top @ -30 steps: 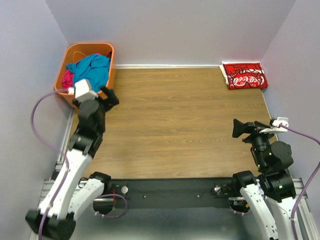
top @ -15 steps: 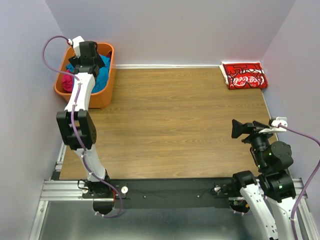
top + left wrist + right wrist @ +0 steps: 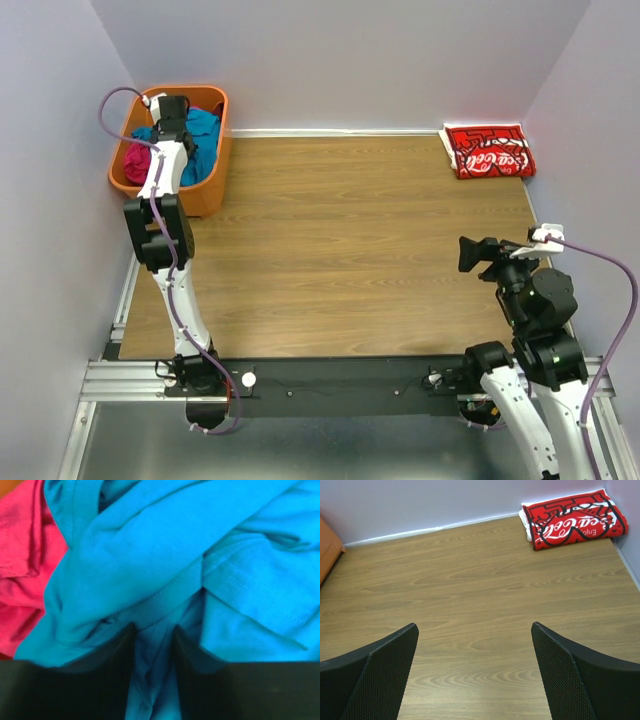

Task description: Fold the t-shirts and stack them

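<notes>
The teal-blue t-shirt (image 3: 205, 135) lies crumpled in the orange basket (image 3: 218, 100), on top of the magenta-pink t-shirt (image 3: 135, 160). My left gripper (image 3: 178, 122) reaches down into the basket. In the left wrist view its fingers (image 3: 120, 645) stand close together with a fold of the teal-blue t-shirt (image 3: 150, 540) pinched between them, and the pink t-shirt (image 3: 20, 555) shows at the left. The red Coca-Cola t-shirt (image 3: 490, 151) lies folded at the table's far right corner. My right gripper (image 3: 470, 255) hovers open over bare wood near the right edge, holding nothing.
The wooden table (image 3: 350, 230) is walled by lilac panels at the back and both sides. The basket's corner (image 3: 327, 550) shows at the left of the right wrist view, and the folded red t-shirt (image 3: 572, 519) at its far right.
My left arm swung from beside the basket up and over it, came down into it and closed on the teal cloth. The right arm shifted only slightly.
</notes>
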Robot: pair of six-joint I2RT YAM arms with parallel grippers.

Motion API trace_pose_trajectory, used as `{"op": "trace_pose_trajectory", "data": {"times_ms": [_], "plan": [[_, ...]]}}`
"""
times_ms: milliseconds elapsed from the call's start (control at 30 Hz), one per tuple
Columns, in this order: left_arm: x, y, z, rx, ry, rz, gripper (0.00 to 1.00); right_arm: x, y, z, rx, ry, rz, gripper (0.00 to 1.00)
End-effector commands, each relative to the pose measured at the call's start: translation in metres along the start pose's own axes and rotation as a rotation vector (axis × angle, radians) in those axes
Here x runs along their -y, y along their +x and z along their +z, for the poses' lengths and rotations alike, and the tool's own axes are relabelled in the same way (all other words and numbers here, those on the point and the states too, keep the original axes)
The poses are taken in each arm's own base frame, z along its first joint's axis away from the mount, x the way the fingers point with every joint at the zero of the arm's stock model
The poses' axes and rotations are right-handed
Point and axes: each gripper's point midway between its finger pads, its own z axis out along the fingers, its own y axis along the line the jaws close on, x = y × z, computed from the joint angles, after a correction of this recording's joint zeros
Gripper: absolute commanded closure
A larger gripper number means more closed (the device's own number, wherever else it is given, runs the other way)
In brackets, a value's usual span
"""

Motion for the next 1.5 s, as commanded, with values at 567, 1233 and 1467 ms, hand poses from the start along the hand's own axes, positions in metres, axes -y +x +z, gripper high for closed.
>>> {"op": "trace_pose_trajectory", "data": {"times_ms": [567,1233,1467], "plan": [[0.013,-0.219,-0.249,0.635,0.321,-0.148,1.0,-0.013,0.0,0.065,-0.172,0.036,-0.028,0.0],[0.071,-0.187,-0.421,0.779,0.449,-0.076,1.0,-0.101,0.0,0.051,-0.246,-0.418,-0.003,0.0],[0.014,-0.237,-0.359,0.821,0.268,-0.122,1.0,-0.109,0.0,0.047,-0.254,-0.456,0.013,0.0]]}}
